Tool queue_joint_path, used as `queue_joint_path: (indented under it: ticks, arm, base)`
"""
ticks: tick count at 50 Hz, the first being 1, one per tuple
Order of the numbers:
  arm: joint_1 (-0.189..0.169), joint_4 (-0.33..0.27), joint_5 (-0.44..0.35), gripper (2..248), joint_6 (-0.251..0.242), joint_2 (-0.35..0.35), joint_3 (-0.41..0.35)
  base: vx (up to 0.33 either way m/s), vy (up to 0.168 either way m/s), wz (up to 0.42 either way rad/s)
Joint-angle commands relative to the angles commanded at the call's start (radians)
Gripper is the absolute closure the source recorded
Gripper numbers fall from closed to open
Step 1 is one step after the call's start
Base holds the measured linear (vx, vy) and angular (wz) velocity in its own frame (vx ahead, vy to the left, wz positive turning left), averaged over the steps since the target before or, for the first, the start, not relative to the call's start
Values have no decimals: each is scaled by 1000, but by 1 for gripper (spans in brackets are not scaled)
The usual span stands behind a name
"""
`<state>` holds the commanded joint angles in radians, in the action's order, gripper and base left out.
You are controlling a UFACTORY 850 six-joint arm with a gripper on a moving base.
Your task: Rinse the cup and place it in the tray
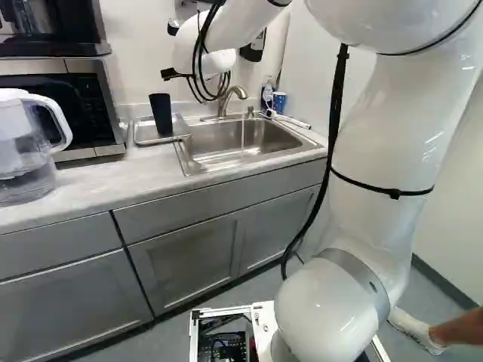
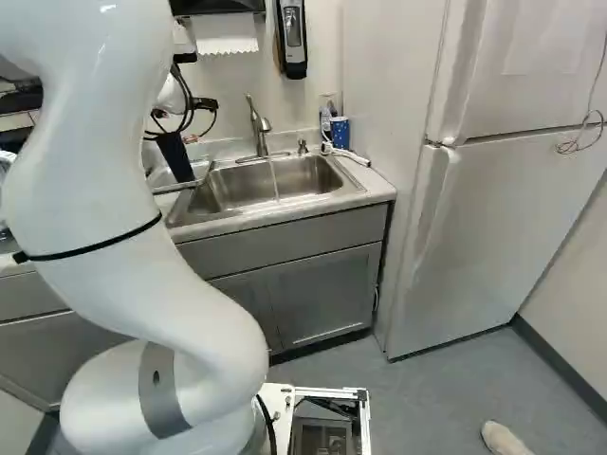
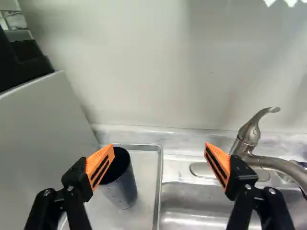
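The black gripper (image 1: 172, 74) shows only in part beneath the arm's wrist in the left base view. In the wrist view the gripper (image 3: 159, 155) stands wide open, nothing held between its orange pads. A dark cup (image 1: 161, 115) is upright in the metal tray (image 1: 141, 134) left of the sink (image 1: 219, 151). Seen from the wrist, the cup (image 3: 121, 184) is below and beyond one finger, which hides part of its rim. From the faucet (image 2: 258, 128) a thin stream of water (image 2: 274, 178) runs into the basin.
Beside the tray stands a microwave (image 1: 87, 98), with a clear pitcher (image 1: 26, 170) nearer on the counter (image 1: 98, 188). A blue cup (image 2: 340, 131) and a bottle stand behind the sink's far corner. The refrigerator (image 2: 474, 227) is to the right. A person's foot shows on the floor.
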<state>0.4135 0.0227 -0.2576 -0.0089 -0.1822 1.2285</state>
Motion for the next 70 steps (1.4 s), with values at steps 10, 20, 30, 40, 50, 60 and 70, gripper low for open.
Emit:
queue_joint_path:
  ticks: [10,20,30,40,50,60,70]
  arm:
    - [-29,0,0,3,0,-2,4]
    - [-58,0,0,3,0,-1,20]
    - [-84,0,0,3,0,-10,50]
    - [-105,0,0,3,0,-38,102]
    - [-122,0,0,3,0,-78,157]
    - [-134,0,0,3,0,-126,212]
    - [-141,0,0,3,0,-177,270]
  base:
    - [0,0,0]
    - [0,0,0]
    - [0,0,0]
    - [0,0,0]
    - [0,0,0]
    - [0,0,0]
    - [0,0,0]
